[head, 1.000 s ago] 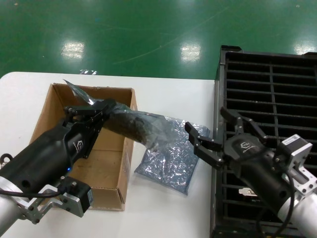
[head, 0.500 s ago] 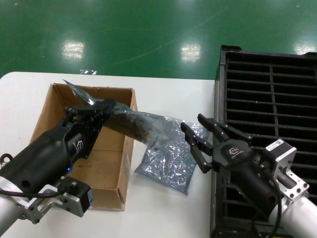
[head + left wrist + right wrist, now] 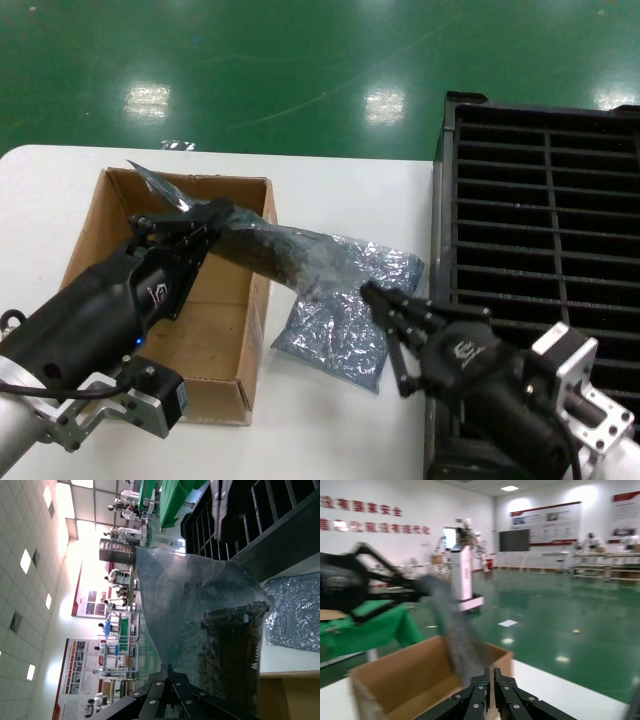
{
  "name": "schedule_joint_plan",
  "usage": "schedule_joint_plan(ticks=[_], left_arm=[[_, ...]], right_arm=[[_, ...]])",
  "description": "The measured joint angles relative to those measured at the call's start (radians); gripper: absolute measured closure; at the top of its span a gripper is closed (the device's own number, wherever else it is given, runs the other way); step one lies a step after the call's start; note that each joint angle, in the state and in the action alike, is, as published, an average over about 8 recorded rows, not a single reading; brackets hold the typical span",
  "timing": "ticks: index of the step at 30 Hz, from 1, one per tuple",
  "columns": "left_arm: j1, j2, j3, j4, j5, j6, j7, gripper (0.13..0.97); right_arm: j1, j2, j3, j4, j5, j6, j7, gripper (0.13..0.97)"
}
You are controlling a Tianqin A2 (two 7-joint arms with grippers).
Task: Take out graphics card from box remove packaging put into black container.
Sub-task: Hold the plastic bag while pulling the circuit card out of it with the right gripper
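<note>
Left tool (image 3: 185, 232) is clamped on the bag (image 3: 290, 255) with the card (image 3: 232, 662) inside, held over the box (image 3: 225, 380) rim toward the crate (image 3: 545, 200). Right tool (image 3: 385, 310), fingers nearly together and empty, sits at the bag's free end; it should pinch only plastic. A spare bag (image 3: 345, 320) lies on the tabletop (image 3: 330, 430) below, crate wall close.
</note>
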State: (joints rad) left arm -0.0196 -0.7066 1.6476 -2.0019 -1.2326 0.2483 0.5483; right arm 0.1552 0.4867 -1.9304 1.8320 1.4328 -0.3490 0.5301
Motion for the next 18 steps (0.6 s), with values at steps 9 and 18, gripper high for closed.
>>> schedule_joint_plan(ticks=[9, 18], left_arm=[[0.0, 0.0, 0.0, 0.0, 0.0, 0.0, 0.0, 0.959], [0.0, 0.0, 0.0, 0.0, 0.0, 0.0, 0.0, 0.959]], right_arm=[[-0.037, 0.015, -0.009, 0.03, 0.125, -0.069, -0.135, 0.958], [-0.033, 0.012, -0.006, 0.016, 0.178, -0.084, -0.203, 0.96]])
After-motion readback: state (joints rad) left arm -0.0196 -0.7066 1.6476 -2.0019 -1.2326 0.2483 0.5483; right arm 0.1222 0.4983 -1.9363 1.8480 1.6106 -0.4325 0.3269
